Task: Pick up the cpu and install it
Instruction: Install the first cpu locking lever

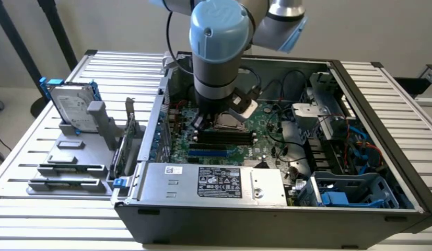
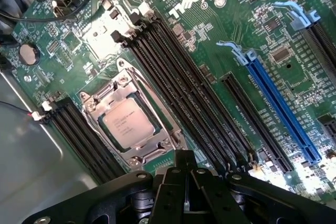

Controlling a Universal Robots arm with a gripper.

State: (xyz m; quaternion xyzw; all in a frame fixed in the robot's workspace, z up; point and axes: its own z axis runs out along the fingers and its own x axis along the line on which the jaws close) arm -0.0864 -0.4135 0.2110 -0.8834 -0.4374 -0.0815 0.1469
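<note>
In the wrist view, the black two-fingered gripper (image 2: 186, 195) sat nearest the camera, its fingers (image 2: 176, 187) pressed together with nothing between them. Just beyond the fingertips lay the cpu (image 2: 127, 123), a small flat square chip with a silvery-grey metal top, seated flat inside the shiny steel socket frame (image 2: 131, 153) on the green circuit-board motherboard (image 2: 220, 40). The gripper was apart from the chip, not touching it. Long black memory slots (image 2: 184, 98) ran on one side of the socket and a second shorter bank of black slots (image 2: 79, 135) on the other. Farther out stretched a long blue expansion slot (image 2: 281, 106), and a round silver coin battery (image 2: 28, 54) sat near the board's edge.

In the exterior view, the grey-and-blue robot arm (image 1: 217, 47) reached down into the open dark-grey metal computer case (image 1: 271, 214), with the socket frame (image 1: 228, 123) directly beneath its wrist. A silver boxed power supply with a black label (image 1: 216, 183) lay along the case's near wall. To the exterior view's left, on the white slatted table (image 1: 34, 209), a grey parts stand (image 1: 69, 167) held a large silver rectangular hard drive with blue brackets (image 1: 71, 107) upright.
</note>
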